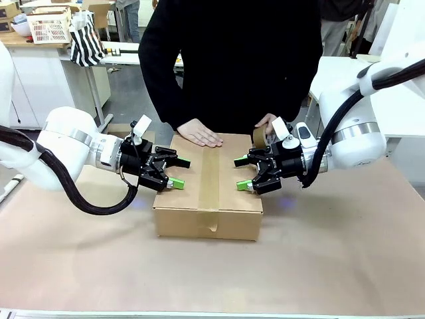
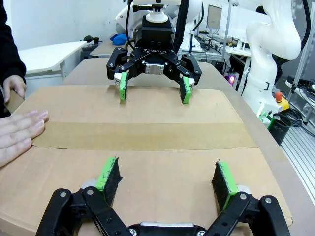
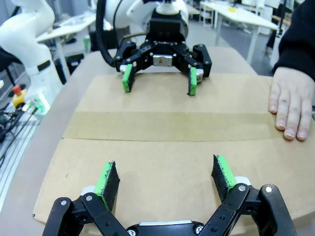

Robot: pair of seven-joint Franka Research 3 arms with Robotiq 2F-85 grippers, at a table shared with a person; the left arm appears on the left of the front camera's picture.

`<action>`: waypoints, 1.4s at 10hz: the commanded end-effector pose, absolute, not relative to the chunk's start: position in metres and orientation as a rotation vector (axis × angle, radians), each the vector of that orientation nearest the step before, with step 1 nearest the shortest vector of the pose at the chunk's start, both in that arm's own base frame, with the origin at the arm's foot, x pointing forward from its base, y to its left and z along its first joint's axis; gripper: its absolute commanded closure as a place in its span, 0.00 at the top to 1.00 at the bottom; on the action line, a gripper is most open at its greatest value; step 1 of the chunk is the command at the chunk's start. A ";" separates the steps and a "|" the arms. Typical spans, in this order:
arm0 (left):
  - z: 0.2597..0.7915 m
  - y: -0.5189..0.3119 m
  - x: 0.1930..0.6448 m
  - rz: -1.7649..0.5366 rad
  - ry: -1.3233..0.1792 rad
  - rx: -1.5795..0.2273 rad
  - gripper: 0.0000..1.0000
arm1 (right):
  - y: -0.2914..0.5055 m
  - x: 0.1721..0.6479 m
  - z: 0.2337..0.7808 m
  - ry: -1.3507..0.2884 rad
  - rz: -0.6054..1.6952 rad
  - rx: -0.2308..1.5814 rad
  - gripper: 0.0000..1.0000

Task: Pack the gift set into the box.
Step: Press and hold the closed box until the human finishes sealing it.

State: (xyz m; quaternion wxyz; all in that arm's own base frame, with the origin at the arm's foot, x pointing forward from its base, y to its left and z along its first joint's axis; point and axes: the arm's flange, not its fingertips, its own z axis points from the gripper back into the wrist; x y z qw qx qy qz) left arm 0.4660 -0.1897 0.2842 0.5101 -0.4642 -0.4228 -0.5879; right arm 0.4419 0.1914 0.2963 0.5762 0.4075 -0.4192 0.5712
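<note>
Left tool (image 1: 174, 174), right tool (image 1: 242, 173): both spread, empty, over box (image 1: 208, 214); flaps shut, taped; sealing step, withdrawal next.

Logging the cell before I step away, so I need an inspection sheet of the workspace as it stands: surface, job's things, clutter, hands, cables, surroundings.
Surface: table covered in brown paper.
Job's things: box closed, flaps flat, centre seam taped; gift set nothing seen.
Clutter: tape roll under the person's hand at the far edge of the box.
Hands: left hand open over the box's left side; right hand open over its right side; neither holds anything.
Cables: black hoses looped along both arms.
Surroundings: person's hand flat on the box top; white slatted basket on a counter behind.
</note>
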 end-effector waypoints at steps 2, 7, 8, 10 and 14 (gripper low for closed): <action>0.283 -0.189 0.464 -1.430 -1.028 -1.107 1.00 | 0.191 0.441 0.295 -0.977 1.340 0.950 1.00; 0.283 -0.189 0.464 -1.430 -1.028 -1.107 1.00 | 0.191 0.441 0.295 -0.977 1.340 0.950 1.00; 0.283 -0.189 0.464 -1.430 -1.028 -1.107 1.00 | 0.191 0.441 0.295 -0.977 1.340 0.950 1.00; 0.283 -0.189 0.464 -1.430 -1.028 -1.107 1.00 | 0.191 0.441 0.295 -0.977 1.340 0.950 1.00; 0.283 -0.189 0.464 -1.430 -1.028 -1.107 1.00 | 0.191 0.441 0.295 -0.977 1.340 0.950 1.00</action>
